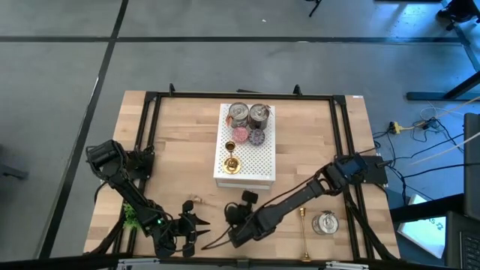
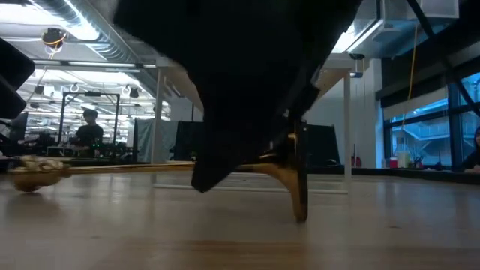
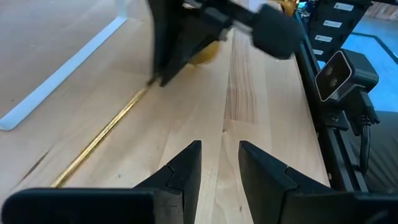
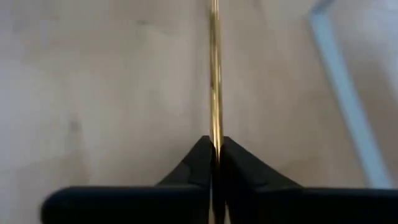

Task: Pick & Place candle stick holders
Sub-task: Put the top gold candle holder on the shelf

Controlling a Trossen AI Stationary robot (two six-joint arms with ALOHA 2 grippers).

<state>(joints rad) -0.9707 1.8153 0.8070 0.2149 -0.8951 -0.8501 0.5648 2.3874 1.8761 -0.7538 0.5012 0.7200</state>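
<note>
A gold candle stick holder (image 2: 112, 169) lies on its side on the wooden table, near the front edge. The rim of its round base (image 2: 301, 196) and its cup end (image 2: 31, 178) rest on the wood. It also shows in the left wrist view (image 3: 99, 142). My right gripper (image 4: 214, 149) is shut on its thin stem, and in the high view it is at the front middle (image 1: 231, 216). My left gripper (image 3: 221, 163) is open and empty just left of it (image 1: 191, 231). A second holder (image 1: 304, 229) lies at the front right. A third (image 1: 231, 161) stands on the white tray. My right gripper pinches the holder's thin stem (image 4: 214, 127) between its two fingertips, toward the base end. The fingers slant down from above and the table's right. The holder lies about level, its base rim and cup end on the table.
A white perforated tray (image 1: 259, 169) at the table's middle holds silver tins (image 1: 250, 115) and small pink and purple discs. One more tin (image 1: 326, 223) sits at the front right. A black frame rail runs round the table. People show in the room behind.
</note>
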